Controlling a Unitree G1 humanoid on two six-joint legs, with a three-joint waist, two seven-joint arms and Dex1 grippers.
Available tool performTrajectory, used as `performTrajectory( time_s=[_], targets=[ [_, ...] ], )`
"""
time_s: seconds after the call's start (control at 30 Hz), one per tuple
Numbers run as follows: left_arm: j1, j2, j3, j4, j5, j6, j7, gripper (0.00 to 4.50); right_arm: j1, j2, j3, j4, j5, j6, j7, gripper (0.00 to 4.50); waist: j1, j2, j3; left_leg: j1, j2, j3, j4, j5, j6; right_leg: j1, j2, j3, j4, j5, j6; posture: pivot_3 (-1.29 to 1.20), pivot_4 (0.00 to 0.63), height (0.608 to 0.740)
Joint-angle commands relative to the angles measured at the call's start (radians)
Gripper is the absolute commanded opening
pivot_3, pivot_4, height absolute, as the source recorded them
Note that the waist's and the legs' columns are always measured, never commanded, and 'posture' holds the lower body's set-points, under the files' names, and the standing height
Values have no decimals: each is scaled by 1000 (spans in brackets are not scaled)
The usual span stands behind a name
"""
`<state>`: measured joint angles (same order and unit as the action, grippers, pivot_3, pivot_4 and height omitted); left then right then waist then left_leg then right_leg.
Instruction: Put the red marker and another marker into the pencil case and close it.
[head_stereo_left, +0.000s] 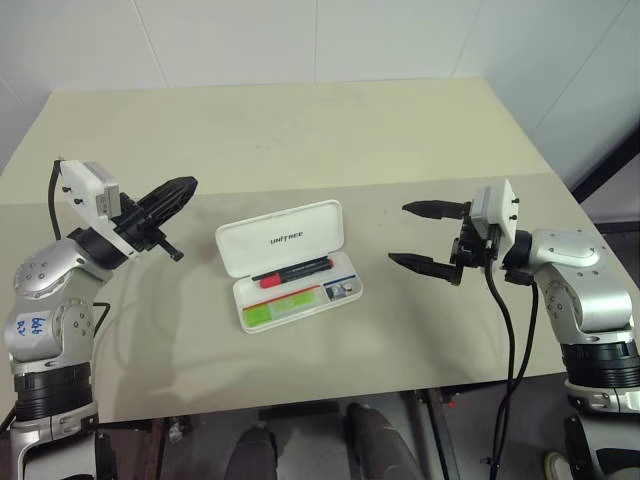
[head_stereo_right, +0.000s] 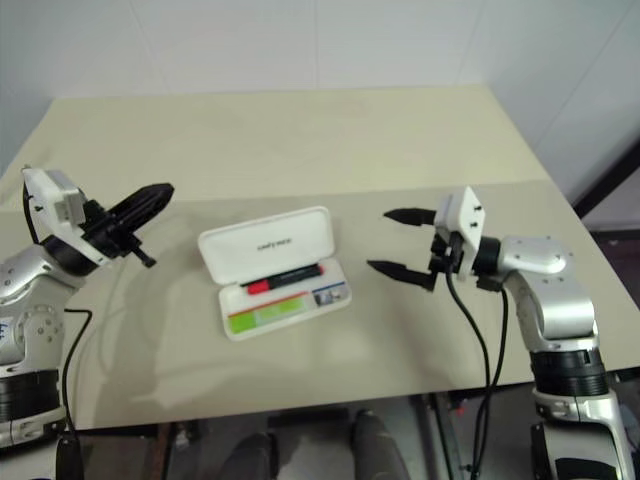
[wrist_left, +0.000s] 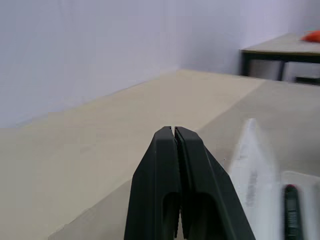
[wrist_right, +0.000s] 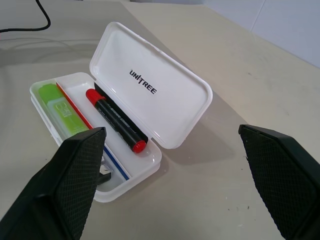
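The white pencil case (head_stereo_left: 281, 236) lies open in the middle of the table, its "UNITREE" lid tilted up at the back. Inside the tray, the red marker (head_stereo_left: 293, 271) lies along the hinge side. The lime-green marker (head_stereo_left: 283, 304) lies along the front side, and both also show in the right wrist view as red marker (wrist_right: 115, 120) and green marker (wrist_right: 62, 107). My left gripper (head_stereo_left: 186, 186) is shut on nothing, raised to the left of the case. My right gripper (head_stereo_left: 399, 233) stands wide open to the right of the case, pointing at it, apart from it.
A small dark grey piece (head_stereo_left: 339, 290) sits at the right end of the tray. The beige table (head_stereo_left: 330, 130) stretches bare behind the case. A black cable (head_stereo_left: 505, 330) hangs from my right wrist. Another table (wrist_left: 280, 47) stands far off.
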<state>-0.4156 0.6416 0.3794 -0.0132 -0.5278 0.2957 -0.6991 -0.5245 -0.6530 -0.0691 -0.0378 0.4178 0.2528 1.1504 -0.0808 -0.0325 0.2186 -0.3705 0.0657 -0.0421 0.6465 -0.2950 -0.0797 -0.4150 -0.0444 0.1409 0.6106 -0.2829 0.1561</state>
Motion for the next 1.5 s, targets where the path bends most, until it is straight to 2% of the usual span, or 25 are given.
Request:
performTrajectory(
  time_s=[0.03, 0.1, 0.3, 0.7, 0.9, 0.97, 1.2, 1.5],
  targets=[
    [-27, 15, -30, 44, 28, 56, 34, 15, 3, 1, -5, -48, 15, -7, -16, 4500, 0, 0, 0, 0, 0, 0, 0, 0, 0, 0, 0, 0, 0, 0, 0, 0, 150, 740],
    [-28, 17, -101, 81, 60, 83, -2, 15, 3, 3, -2, -57, 19, -4, -24, 4500, 0, 0, 0, 0, 0, 0, 0, 0, 0, 0, 0, 0, 0, 0, 0, 0, 150, 740],
    [-48, 21, -190, 81, 45, 122, -113, 15, 6, 2, 4, -72, 27, 3, -38, 4500, 2, 0, 0, 0, 0, 0, 0, 0, 0, 0, 0, 0, 0, 0, 0, 0, 150, 740],
    [-9, 52, -197, -32, -26, 83, -381, 15, 32, 12, 6, -92, 34, 3, -61, 4500, 1, 0, 0, 0, 0, 0, 0, 0, 0, 0, 0, 0, 0, 0, 0, 0, 150, 740],
    [42, 117, -290, -104, 32, 66, -498, 15, 40, 24, 11, -89, 29, -4, -66, 4500, 0, 0, 0, 0, 0, 0, 0, 0, 0, 0, 0, 0, 0, 0, -1, 0, 150, 740],
    [49, 125, -319, -99, 59, 50, -502, 15, 42, 28, 11, -91, 28, -4, -68, 4500, 0, 0, 0, 0, 0, 0, 0, 0, 0, 0, 0, 0, 0, 0, -1, 0, 150, 740],
    [68, 31, -372, -43, 153, 9, -368, 15, 62, 30, 7, -116, 29, -4, -83, 4500, 4, 0, 0, 0, 0, 0, 0, 0, 0, 0, 0, 0, -1, 0, -1, 0, 150, 740],
    [53, -50, -491, -54, 224, 76, -292, 15, 97, 41, 0, -152, 33, -5, -120, 4500, 13, 2, -1, 2, 0, 0, 1, 0, 0, 2, 0, 0, 0, 0, 0, 0, 150, 740]
  ],
)
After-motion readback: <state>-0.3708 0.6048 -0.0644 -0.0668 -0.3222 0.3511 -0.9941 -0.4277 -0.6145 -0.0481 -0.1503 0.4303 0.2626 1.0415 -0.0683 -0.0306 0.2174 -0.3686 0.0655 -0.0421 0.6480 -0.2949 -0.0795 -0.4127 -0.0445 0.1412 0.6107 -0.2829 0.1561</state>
